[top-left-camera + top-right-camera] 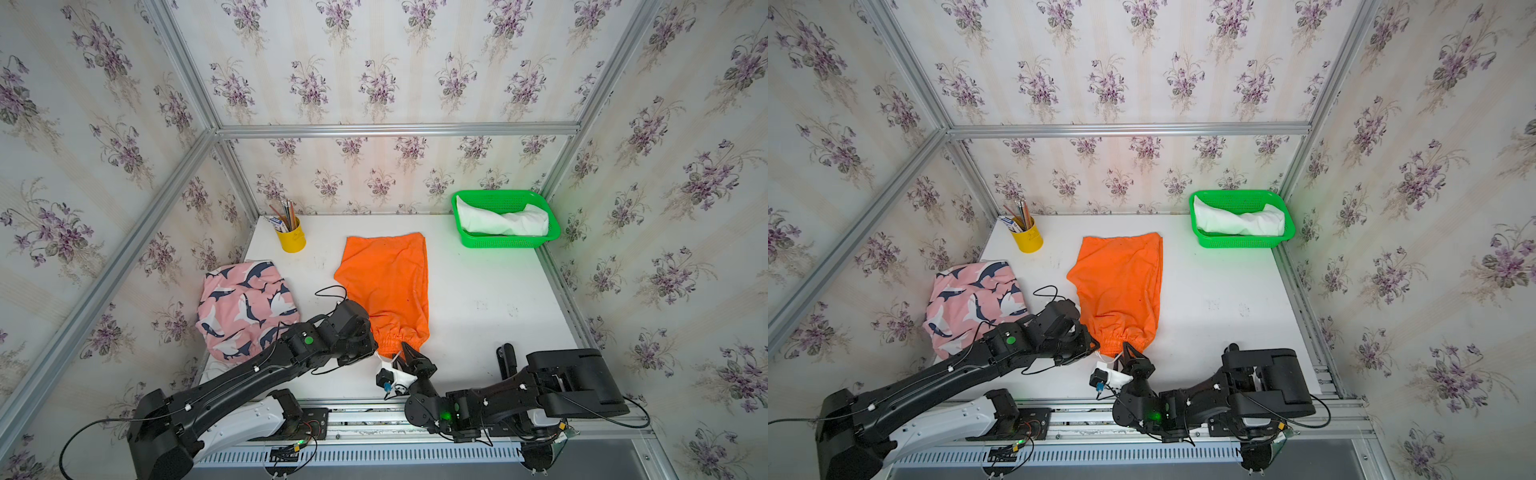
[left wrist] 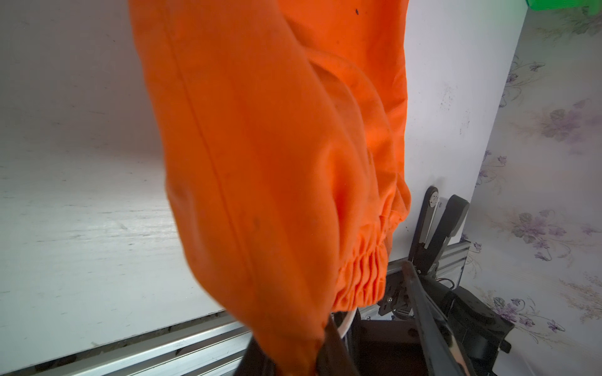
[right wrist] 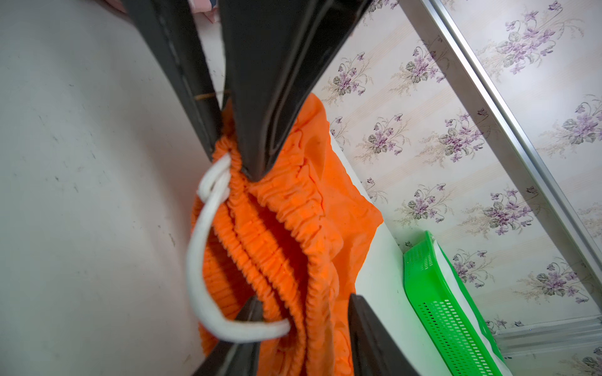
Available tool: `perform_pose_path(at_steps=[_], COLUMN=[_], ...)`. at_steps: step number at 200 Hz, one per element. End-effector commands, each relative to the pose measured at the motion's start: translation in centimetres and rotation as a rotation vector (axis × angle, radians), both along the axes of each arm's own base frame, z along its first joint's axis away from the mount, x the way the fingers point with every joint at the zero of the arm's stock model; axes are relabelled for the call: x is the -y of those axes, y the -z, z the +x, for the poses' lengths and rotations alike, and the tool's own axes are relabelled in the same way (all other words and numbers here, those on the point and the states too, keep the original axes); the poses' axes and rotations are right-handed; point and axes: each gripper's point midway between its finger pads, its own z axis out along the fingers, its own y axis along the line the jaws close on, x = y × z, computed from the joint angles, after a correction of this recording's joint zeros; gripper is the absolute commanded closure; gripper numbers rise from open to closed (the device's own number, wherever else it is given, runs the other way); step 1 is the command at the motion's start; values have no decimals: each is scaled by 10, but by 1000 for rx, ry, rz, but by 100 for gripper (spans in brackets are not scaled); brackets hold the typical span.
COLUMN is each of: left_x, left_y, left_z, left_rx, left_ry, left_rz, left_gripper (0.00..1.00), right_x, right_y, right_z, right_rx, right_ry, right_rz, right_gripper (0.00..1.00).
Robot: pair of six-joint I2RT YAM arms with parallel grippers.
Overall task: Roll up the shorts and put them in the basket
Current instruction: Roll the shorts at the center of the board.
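The orange shorts (image 1: 386,282) (image 1: 1121,282) lie mid-table, elastic waistband held up off the table toward the near edge. My left gripper (image 1: 375,351) (image 2: 293,358) is shut on the waistband's left corner, and in the right wrist view its fingers (image 3: 260,130) pinch the gathered elastic beside the white drawstring (image 3: 202,260). My right gripper (image 1: 405,351) (image 3: 304,302) stands open at the waistband's near edge, with bunched orange cloth (image 3: 293,228) loose between its fingers. The pink shark-print shorts (image 1: 245,307) lie crumpled at the left. The white shorts (image 1: 503,222) sit rolled in the basket.
A green basket (image 1: 505,243) stands at the back right corner. A yellow cup (image 1: 292,239) of pencils stands at the back left. Aluminium frame posts and papered walls close in the white table (image 1: 478,299) on three sides.
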Motion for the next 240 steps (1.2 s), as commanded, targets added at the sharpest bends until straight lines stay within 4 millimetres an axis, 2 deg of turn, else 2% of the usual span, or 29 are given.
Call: perform_pose_path(at_steps=[1,24,54,97,120,144,161,214,240], left_x=[7,6,11,19,16,15,16,16,14], left_y=[-7,-11,-14,-21,-24,-27,-29,-34,-37], left_z=[7,11,17,16,15,13,12,9,6], left_rx=[38,52,65,52,51,45,40,25,24], left_ry=[21,22,36,48,29,17,14,-31,-49], left_rz=[-11,8,22,-9,-24,-38,-51,-114,-138], left_gripper=[82,82,82,82,82,82,82,82,81], right_x=[0,-1,-4,-4,-7,-17,-21,-27,-37], right_y=[0,-4,-18,-19,-27,-29,-31,-43,-38], right_z=[-1,-3,-6,-11,-14,-19,-13,21,32], right_rx=[-13,-17,-55,-40,-36,-59,-29,142,202], right_ry=[-4,-25,-95,-147,-181,-221,-187,-52,-38], right_rz=[0,13,114,124,179,230,268,357,319], right_gripper=[51,47,38,28,15,7,1,0,0])
